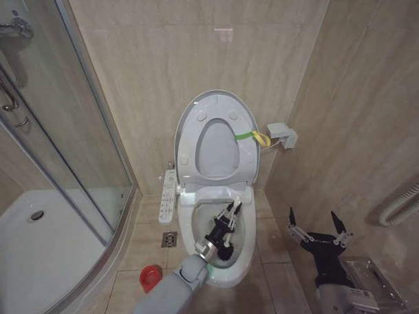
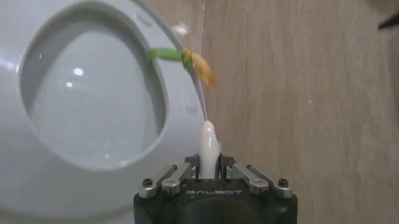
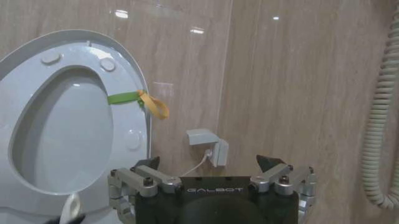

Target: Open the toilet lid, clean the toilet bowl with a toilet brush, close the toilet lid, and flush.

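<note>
At the lower centre of the head view, the left gripper point(image 1: 229, 218) reaches into the toilet bowl point(image 1: 248, 231), fingers closed on the toilet brush point(image 2: 208, 147) handle. The toilet lid point(image 1: 216, 139) stands raised against the wall. At the lower right, the right gripper point(image 1: 318, 225) hangs wide open, holding nothing. A red holder cup point(image 1: 150, 277) sits on the floor, lower left of the bowl

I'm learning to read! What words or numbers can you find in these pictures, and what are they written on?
"GALBOT": on the left gripper body, which holds the toilet brush.
"GALBOT": on the right gripper body, fingers open.
Control panel beside the toilet bowl: button markings too small to read.
No other text is readable.
</note>
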Motion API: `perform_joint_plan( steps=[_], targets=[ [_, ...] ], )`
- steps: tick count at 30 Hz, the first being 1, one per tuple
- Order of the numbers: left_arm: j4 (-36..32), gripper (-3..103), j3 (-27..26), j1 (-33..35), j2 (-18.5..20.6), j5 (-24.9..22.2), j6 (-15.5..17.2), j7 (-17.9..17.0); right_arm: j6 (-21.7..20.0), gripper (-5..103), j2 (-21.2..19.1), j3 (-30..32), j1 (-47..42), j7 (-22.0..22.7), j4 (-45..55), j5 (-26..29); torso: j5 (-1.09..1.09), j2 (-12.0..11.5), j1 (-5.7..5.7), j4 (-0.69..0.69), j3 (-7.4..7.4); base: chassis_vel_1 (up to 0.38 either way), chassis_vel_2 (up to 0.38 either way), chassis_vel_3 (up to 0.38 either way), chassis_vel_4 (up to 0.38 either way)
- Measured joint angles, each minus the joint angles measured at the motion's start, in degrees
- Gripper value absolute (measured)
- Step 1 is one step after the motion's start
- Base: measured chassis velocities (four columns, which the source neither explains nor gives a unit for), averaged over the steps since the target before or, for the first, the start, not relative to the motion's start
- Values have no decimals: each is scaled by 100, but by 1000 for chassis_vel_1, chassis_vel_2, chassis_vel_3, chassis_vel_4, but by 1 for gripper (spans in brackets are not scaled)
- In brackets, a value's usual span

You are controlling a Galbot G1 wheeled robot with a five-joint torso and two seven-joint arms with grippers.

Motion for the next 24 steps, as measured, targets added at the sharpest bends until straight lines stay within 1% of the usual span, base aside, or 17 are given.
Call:
perform_joint_plan(
  steps=[4,7,9,11,12,14,15,17,20,23,24],
  targets=[
    [-290,21,30,-27,-9,27,2,-4,0,100,0,0,0,0,0,0,0,0,0,-1,0,0,0,0,0],
    [-357,21,98,-6,-51,47,2,4,0,100,0,0,0,0,0,0,0,0,0,-1,0,0,0,0,0],
    [-244,21,134,39,-125,101,-9,32,0,100,0,0,0,0,0,0,0,0,0,-1,0,0,0,0,0],
    [31,21,138,72,-211,126,-71,76,0,100,0,0,0,1,-1,0,1,0,0,0,0,0,0,0,0],
    [31,21,138,72,-211,126,-71,76,0,100,0,0,0,1,-1,0,1,0,0,0,0,0,0,0,0],
    [425,21,84,68,-297,127,-178,133,0,100,0,0,0,0,0,0,-1,0,0,-1,0,0,0,0,0],
    [425,21,84,68,-297,127,-178,133,0,100,0,0,0,0,0,0,-1,0,0,-1,0,0,0,0,0],
    [722,21,-23,-5,-305,140,-253,159,0,100,0,0,0,0,0,0,0,0,0,0,0,0,0,0,0],
    [773,21,-118,-71,-239,143,-256,158,0,100,0,0,0,0,0,0,0,0,0,-1,0,0,0,0,0],
    [511,21,-199,-91,-66,154,-223,145,0,100,0,0,0,0,0,0,0,0,0,0,0,0,0,0,0],
    [511,21,-199,-91,-66,154,-223,145,0,100,0,0,0,0,0,0,0,0,0,0,0,0,0,0,0]
  ],
)
